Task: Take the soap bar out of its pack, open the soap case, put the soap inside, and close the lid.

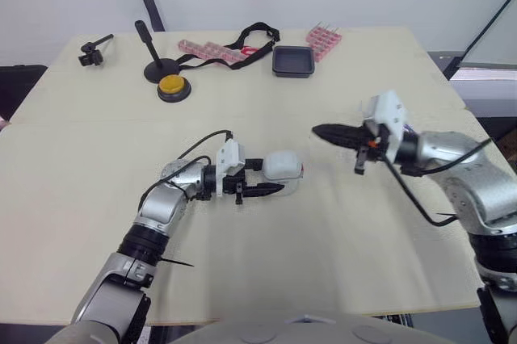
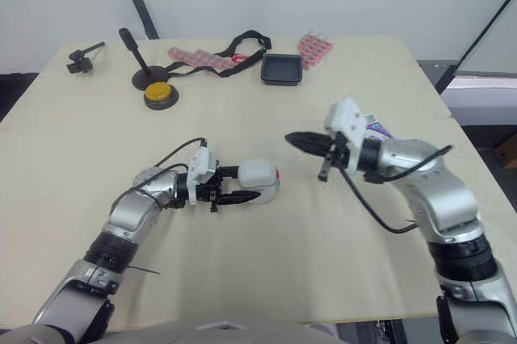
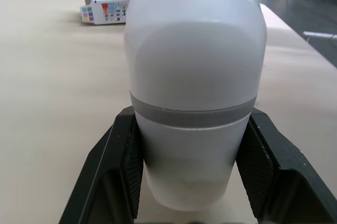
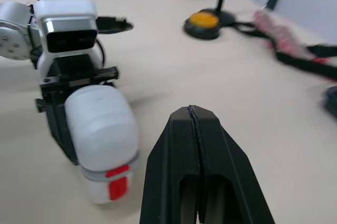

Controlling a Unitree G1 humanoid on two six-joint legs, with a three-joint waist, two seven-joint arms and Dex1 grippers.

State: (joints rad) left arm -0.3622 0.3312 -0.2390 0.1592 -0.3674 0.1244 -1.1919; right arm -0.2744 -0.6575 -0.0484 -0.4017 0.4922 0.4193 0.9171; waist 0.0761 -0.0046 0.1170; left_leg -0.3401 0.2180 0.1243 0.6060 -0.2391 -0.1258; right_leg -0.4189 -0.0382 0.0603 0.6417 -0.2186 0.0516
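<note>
Soap case (image 1: 282, 168), white, lid shut, stands upright at frame centre on the table (image 1: 97, 158), clamped between the left gripper (image 1: 271, 176) fingers; right gripper (image 1: 320, 130), pinched together and empty, hovers just right; soap pack (image 3: 105, 7) beyond; black tray (image 1: 292, 61) upper centre.

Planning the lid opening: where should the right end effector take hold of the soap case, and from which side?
Likely the free side bearing the red latch, coming from the robot's right. The left end effector clamps the soap case across its sides, so the latch side is exposed, and it faces the shut right end effector.
</note>
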